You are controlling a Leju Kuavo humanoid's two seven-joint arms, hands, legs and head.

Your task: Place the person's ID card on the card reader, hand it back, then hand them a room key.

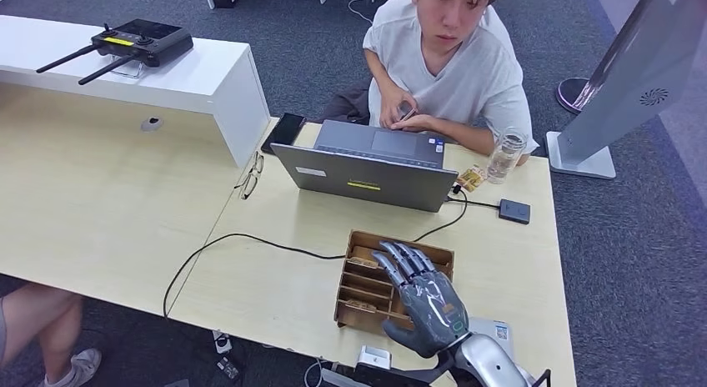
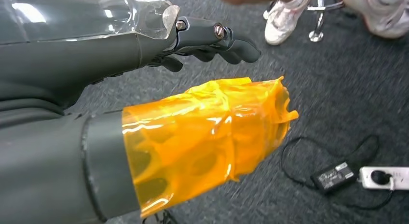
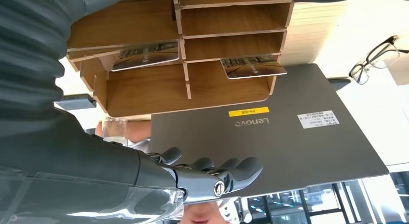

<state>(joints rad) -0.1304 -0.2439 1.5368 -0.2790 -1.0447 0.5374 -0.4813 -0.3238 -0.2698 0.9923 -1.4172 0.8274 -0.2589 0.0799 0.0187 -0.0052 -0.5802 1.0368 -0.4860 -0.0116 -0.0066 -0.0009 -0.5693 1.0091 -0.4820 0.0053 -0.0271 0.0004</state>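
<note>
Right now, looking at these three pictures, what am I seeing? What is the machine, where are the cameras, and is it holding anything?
It is a humanoid robot. The wide picture looks down from its head; the others come from cameras at its wrists. Its right hand hovers open over a wooden card box on the desk, holding nothing. A person sits behind a laptop, beside a bottle and a small black card reader. The left hand hangs over the carpet, its fingers loosely out, empty.
</note>
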